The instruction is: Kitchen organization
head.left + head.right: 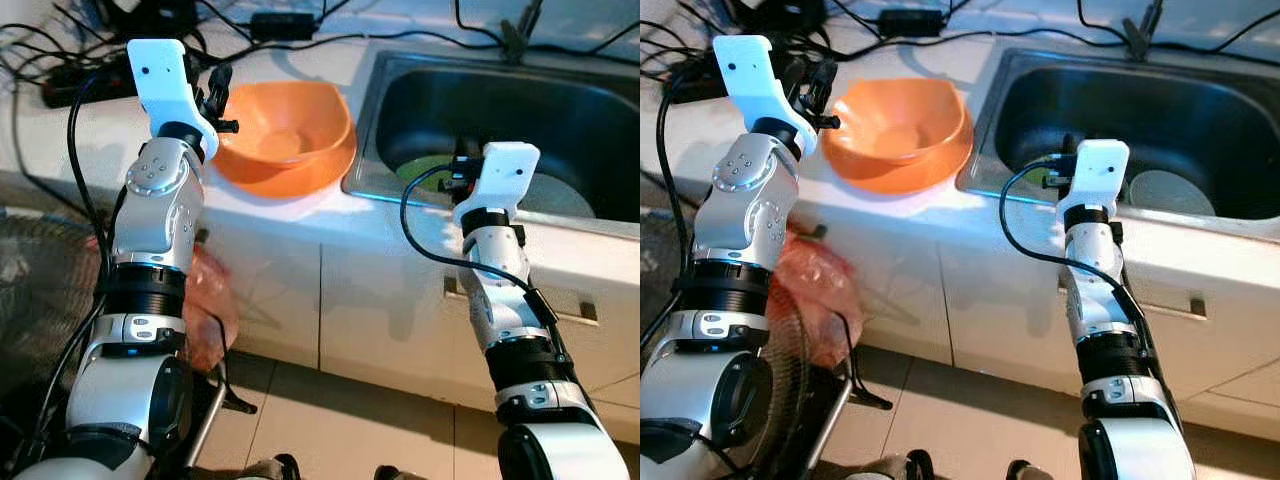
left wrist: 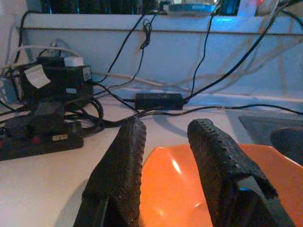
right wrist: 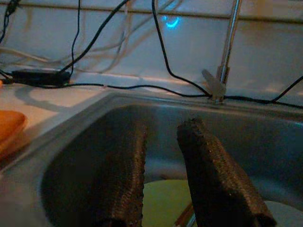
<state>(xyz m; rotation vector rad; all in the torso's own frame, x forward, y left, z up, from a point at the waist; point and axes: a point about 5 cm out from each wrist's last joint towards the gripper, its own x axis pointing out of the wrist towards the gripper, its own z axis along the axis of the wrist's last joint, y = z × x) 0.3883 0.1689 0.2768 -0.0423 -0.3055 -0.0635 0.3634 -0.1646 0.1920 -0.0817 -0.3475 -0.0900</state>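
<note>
orange bowls (image 1: 285,138), what looks like two nested together, sit on the white tabletop (image 1: 300,215) just ahead of the left gripper (image 2: 165,156), whose jaws stand released with a gap between them and nothing held; the near rim lies right below and beyond the tips. the right gripper (image 3: 163,170) hangs over the front edge of the steel sink (image 1: 560,100), its jaws likewise parted and empty, and past their tips a green plate (image 3: 163,201) and a pale plate (image 1: 560,195) lie in the basin, with something thin beside the green one that is too dim to name. behind the left jaws, a black power strip (image 2: 40,135), an adapter box (image 2: 158,100) and a tangle of cables (image 2: 118,118) crowd the back of the tabletop. the risk from here, as i judge it, is on the left side: the stack rests close to the tabletop's front edge, so a low or off-centre closing on the rim could tip it or push it off; a reach too far could snag the cables. on the right, the jaws could slide on a wet plate or knock the tap (image 3: 227,47). a white label on the power gear (image 2: 35,75) carries no writing that can be read, and no brand shows anywhere.
</note>
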